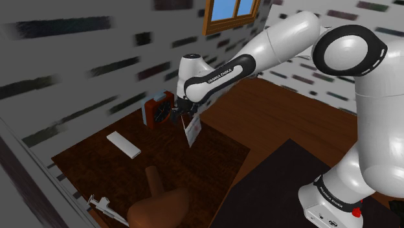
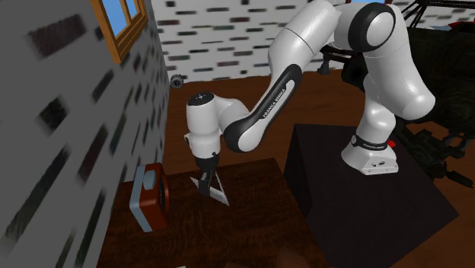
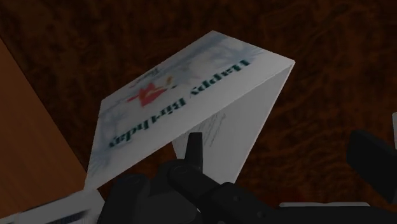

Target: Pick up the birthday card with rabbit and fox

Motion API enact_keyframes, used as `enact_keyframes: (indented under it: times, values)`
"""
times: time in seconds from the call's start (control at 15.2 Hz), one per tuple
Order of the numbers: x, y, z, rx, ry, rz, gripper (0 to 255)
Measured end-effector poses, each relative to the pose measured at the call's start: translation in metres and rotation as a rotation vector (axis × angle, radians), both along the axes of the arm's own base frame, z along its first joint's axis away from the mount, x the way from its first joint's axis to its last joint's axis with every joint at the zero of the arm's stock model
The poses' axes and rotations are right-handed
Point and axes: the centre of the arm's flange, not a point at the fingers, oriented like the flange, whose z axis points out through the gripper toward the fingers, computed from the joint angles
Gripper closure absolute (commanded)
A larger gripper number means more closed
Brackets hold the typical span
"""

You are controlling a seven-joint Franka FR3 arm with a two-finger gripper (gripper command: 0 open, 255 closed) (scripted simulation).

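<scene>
The gripper (image 1: 181,118) is open at the birthday card (image 1: 191,131). In the wrist view its black fingertips (image 3: 194,149) are wide apart, one at the right and one at the middle before the pale inner leaf of the folded card (image 3: 172,95), whose outer leaf carries green "Happy Birthday" lettering and a small red figure too blurred to make out. The card is tilted under the hand, its two leaves spread in a narrow V. Whether its lower corner touches the wood cannot be told. It is toward the edge of the dark wooden table (image 1: 213,162) that runs along the brick wall. It is just beside a red-brown boxy device (image 1: 157,111) that stands near that edge, and well apart from a flat white bar (image 1: 123,144) lying nearer the shoulder view's left corner. In the second exterior view the gripper (image 2: 204,181) points straight down, with the card (image 2: 217,189) slanting below it, close to the device (image 2: 150,198). The white arm (image 1: 272,45) rises from the black stand (image 2: 365,213), arches high at the shoulder and elbow, then slopes its forearm down and away from the stand to a bent wrist that turns the hand downward over the table.
</scene>
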Motion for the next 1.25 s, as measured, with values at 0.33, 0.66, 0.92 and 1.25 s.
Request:
enact_keyframes:
  times: [0.33, 0.66, 0.92, 1.25]
  values:
    - [-0.009, -0.019, -0.033, -0.016, 0.061, -0.007, 255]
    - [-0.012, -0.021, -0.015, -0.017, 0.07, -0.006, 255]
    - [-0.013, -0.02, 0.007, -0.018, 0.07, -0.006, 255]
    - [-0.012, -0.02, 0.031, -0.018, 0.07, -0.006, 255]
